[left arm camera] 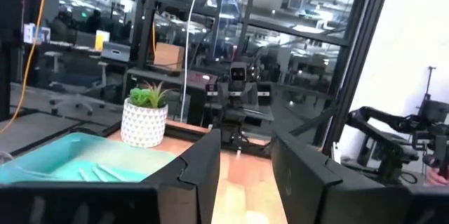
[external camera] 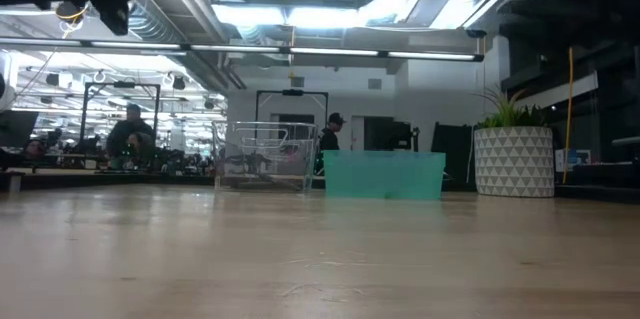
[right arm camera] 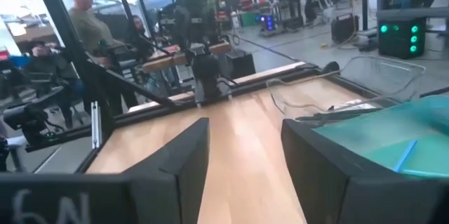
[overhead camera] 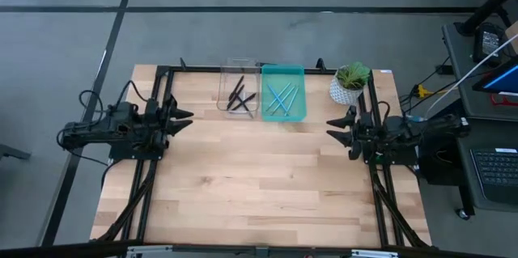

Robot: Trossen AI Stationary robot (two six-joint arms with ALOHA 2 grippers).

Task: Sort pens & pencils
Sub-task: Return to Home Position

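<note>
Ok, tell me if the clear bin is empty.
Not empty: black pens lie in the clear bin, seen from above. Left gripper and right gripper wait aside.

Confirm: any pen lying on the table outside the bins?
No: the black pens lie in the transparent bin, the teal pens in the teal bin.

- The light blue pens (overhead camera: pixel 281 99) in the teal bin (overhead camera: pixel 303 96) blend with its floor from above and overlap, so I can't count them.
- The black pens (overhead camera: pixel 240 96) in the transparent bin (overhead camera: pixel 222 88), just beside the teal bin, cross in a clump too small to separate.
- From table height, the teal bin's wall hides everything inside it.
- In both wrist views the teal bin runs off the picture's edge.
- A person (external camera: pixel 333 139) beyond the teal bin is only a dark outline.
</note>
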